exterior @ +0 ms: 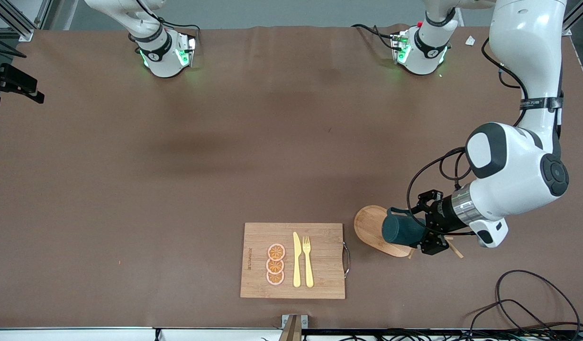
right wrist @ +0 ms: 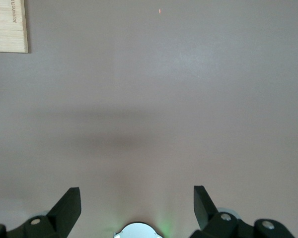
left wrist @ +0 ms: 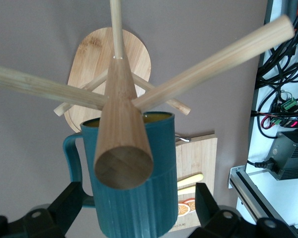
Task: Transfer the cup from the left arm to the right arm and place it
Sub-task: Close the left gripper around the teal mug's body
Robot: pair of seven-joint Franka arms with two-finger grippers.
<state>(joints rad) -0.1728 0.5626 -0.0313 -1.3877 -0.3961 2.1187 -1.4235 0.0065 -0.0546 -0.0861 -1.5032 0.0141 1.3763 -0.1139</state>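
Observation:
The dark teal ribbed cup (exterior: 403, 229) hangs tipped on a peg of the wooden peg rack (exterior: 367, 223), toward the left arm's end of the table. In the left wrist view the cup (left wrist: 139, 208) shows its amber inside and loop handle (left wrist: 72, 158), with the rack's thick post in front of its mouth. My left gripper (exterior: 426, 233) is open, one finger on each side of the cup body with a gap at both sides (left wrist: 136, 193). My right gripper (right wrist: 136, 191) is open and empty above bare table; it is at the left edge of the front view.
A wooden cutting board (exterior: 256, 251) with a metal handle lies near the front camera, bearing three orange slices (exterior: 275, 264), a yellow knife (exterior: 296, 259) and a yellow fork (exterior: 308, 260). Black cables (exterior: 523, 303) lie at the table's corner near the left arm's end.

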